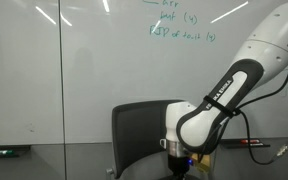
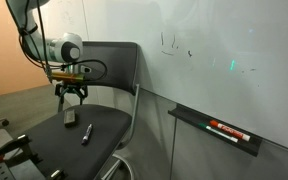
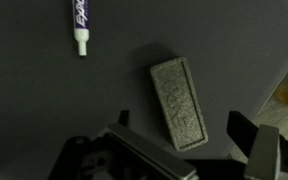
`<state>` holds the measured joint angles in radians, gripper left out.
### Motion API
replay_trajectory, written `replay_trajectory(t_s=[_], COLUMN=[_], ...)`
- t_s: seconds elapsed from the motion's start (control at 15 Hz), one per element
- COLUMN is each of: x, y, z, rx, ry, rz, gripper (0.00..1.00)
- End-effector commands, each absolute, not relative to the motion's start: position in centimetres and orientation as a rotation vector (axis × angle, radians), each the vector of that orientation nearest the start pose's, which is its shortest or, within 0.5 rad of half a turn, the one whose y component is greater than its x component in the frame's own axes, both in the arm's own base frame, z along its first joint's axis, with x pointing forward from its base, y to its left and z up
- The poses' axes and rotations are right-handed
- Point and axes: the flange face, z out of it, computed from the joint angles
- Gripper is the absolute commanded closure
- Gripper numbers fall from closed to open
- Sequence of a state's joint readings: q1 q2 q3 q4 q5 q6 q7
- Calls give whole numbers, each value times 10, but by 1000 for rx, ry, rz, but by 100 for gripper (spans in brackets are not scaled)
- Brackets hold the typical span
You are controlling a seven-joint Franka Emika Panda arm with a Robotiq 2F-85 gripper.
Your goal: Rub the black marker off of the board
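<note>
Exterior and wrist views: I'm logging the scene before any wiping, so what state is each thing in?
pincer: open, empty, hovering over the eraser.
eraser: flat on the chair seat, ungripped.
marker pen: lying on the seat, apart from the eraser.
black marker: on the board, not wiped.
tray markers: lying in the tray under the board.
</note>
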<state>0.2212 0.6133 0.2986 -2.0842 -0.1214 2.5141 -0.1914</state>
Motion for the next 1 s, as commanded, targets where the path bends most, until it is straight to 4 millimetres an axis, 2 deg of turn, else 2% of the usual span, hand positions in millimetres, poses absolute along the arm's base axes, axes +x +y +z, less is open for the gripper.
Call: replay_trajectory(t_s=[0.0,0.27,0.67,0.87,0.93], x=[477,469,466,466,466], y=[320,328,318,317,317], z=[125,100,52,35,33], rx=[-2752,-2750,-2750,-2758,-2763], ry=[-1268,-1307,-1288,-1276,-1279], rz=[206,184,189,191,180], gripper=[0,0,0,0,25])
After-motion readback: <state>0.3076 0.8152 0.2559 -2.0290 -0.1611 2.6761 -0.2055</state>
